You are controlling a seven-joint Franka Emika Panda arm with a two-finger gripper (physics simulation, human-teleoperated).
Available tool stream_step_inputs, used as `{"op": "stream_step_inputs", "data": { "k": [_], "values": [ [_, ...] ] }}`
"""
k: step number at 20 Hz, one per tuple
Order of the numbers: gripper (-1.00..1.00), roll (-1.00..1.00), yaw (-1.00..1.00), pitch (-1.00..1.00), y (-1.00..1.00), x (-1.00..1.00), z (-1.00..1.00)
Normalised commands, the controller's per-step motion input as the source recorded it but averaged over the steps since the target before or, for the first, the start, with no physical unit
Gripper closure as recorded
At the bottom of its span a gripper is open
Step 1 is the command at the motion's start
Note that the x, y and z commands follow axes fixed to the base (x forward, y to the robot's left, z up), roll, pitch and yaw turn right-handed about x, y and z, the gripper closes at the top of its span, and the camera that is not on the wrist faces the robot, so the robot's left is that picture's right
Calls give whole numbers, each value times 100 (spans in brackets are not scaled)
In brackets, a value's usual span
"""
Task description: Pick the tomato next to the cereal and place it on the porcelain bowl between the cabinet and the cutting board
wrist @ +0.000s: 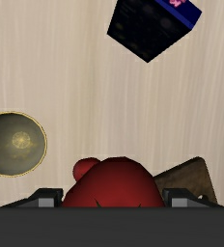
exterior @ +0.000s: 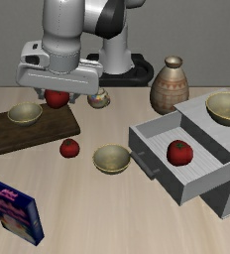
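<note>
The fingers [exterior: 71, 96] [wrist: 48, 199] are closed on a tomato [exterior: 56, 98] [wrist: 114, 185], one on each side of it, holding it in the air above the far end of the board [exterior: 33, 134] [wrist: 186, 177]. The middle bowl [exterior: 112, 158] [wrist: 14, 144] sits on the tabletop [exterior: 97, 213] between the board and the cabinet [exterior: 201, 169], well apart from the held fruit. A second tomato [exterior: 69, 149] lies on the tabletop just beside the board's near edge, between the board and the middle bowl. A third tomato [exterior: 179, 152] rests in the cabinet's open drawer [exterior: 157, 171]. A board bowl [exterior: 25, 113] stands on the board, and a top bowl [exterior: 226, 108] on the cabinet. The cereal [exterior: 16, 210] [wrist: 153, 26] stands upright near the tabletop's front, at the exterior view's left. A vase [exterior: 172, 84] stands behind the cabinet.
</note>
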Motion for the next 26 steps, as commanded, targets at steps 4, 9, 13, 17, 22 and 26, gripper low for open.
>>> {"op": "stream_step_inputs", "data": {
  "k": [4,9,13,17,22,26],
  "values": [
    [100,0,45,0,0,0,0],
    [100,0,49,0,0,0,0],
    [100,0,28,0,0,0,0],
    [100,0,0,0,100,0,0],
    [100,0,0,0,100,0,0],
    [100,0,0,0,50,0,-50]
  ]
}}
